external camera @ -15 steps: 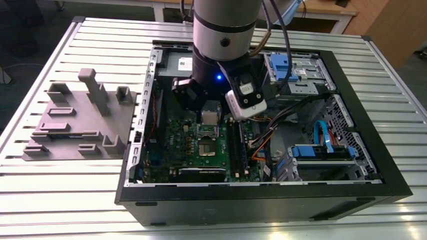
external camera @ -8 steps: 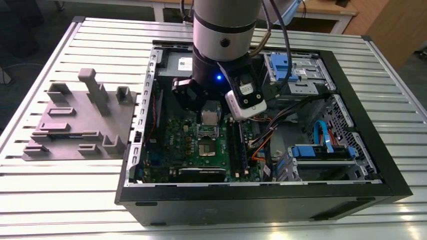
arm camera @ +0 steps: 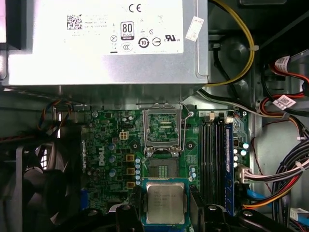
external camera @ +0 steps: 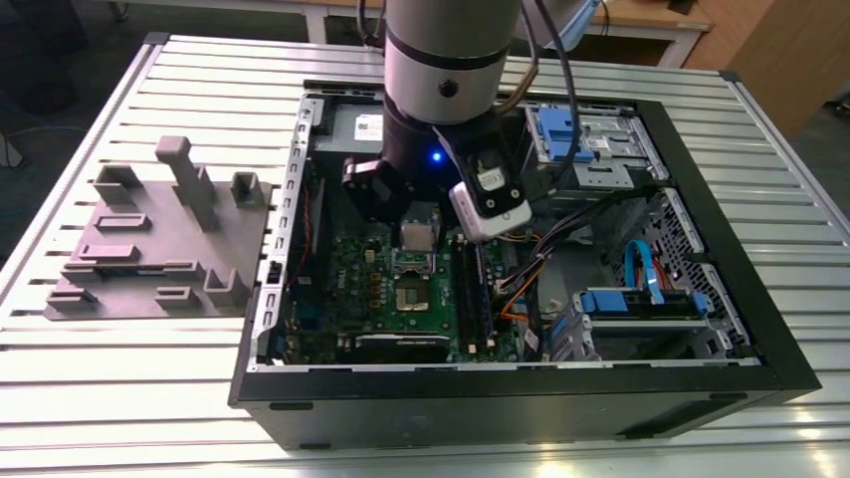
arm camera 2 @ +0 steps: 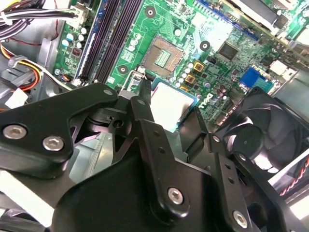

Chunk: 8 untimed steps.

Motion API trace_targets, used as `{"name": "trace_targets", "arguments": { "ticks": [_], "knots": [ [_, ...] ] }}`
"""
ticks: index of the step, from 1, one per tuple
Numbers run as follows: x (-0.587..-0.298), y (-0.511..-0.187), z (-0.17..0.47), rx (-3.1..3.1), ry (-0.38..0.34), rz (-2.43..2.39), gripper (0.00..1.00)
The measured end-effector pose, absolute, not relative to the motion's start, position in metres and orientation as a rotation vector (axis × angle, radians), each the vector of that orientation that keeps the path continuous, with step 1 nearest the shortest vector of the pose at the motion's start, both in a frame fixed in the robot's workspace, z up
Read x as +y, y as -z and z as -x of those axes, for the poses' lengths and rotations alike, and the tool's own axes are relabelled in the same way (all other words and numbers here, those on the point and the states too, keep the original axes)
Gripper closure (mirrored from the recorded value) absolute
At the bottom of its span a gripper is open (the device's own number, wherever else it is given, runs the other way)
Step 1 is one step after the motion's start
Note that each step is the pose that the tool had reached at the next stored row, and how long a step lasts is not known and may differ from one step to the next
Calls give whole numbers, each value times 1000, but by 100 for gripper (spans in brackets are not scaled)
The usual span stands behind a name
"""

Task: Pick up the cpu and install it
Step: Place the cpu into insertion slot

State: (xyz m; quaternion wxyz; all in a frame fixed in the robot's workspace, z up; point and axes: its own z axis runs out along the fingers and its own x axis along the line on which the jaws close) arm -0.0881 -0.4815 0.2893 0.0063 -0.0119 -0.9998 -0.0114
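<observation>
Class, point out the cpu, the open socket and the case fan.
cpu [arm camera: 165, 203], first wrist view, middle of its metal top.
open socket [arm camera: 161, 169], first wrist view, its bare contact bed.
case fan [arm camera 2: 245, 141], second wrist view, its round hub.

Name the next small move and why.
Probably ease the gripper along the board until the cpu it holds sits over the socket: in the first wrist view the cpu lies short of the socket, which is bare with its lid raised.
</observation>
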Motion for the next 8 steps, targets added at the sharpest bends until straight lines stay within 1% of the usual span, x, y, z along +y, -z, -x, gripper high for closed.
{"name": "trace_targets", "arguments": {
  "ticks": [8],
  "knots": [
    [-481, -284, 88, -3128, 36, 35, 53]
  ]
}}
